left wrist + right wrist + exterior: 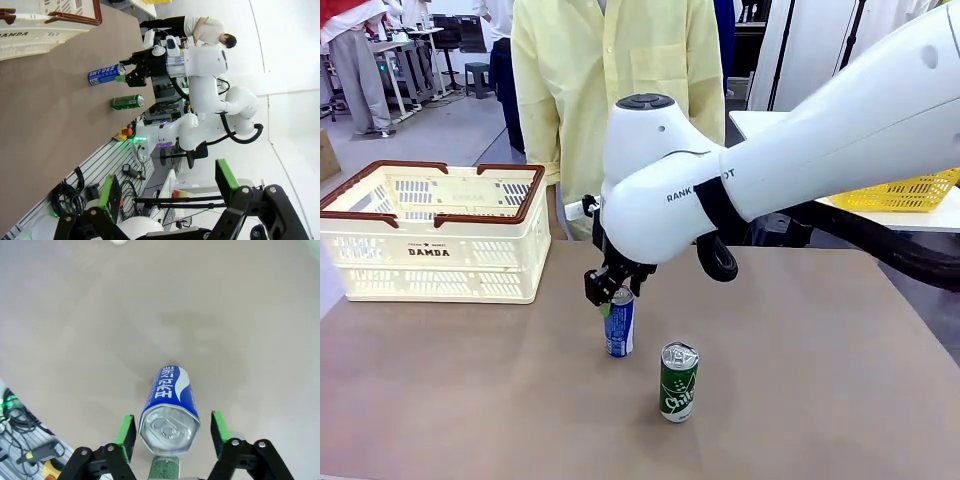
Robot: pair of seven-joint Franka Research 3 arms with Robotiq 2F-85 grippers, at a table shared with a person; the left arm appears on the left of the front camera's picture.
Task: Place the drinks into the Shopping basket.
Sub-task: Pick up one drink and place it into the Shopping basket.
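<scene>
Right gripper (172, 431) straddles the blue can (169, 392), jaws parted, holding nothing; an off-centre squeeze could topple it nearward.

My front camera sits fixed on the robot's side between the arms. It looks across the tabletop (800, 400) at the person (620, 90) beyond the right tool (613, 297), from far enough back to take in the Shopping basket (430, 250) off to that tool's left. The right wrist camera looks steeply down along the right tool, very near the blue can (170, 390) between its pads. The left wrist camera is rolled on its side, looking past the left tool (167, 185) from well off the tabletop. Far ahead of that tool, it shares with the front view the right tool, the blue can, the green can (127, 102) and a corner of the Shopping basket.
</scene>
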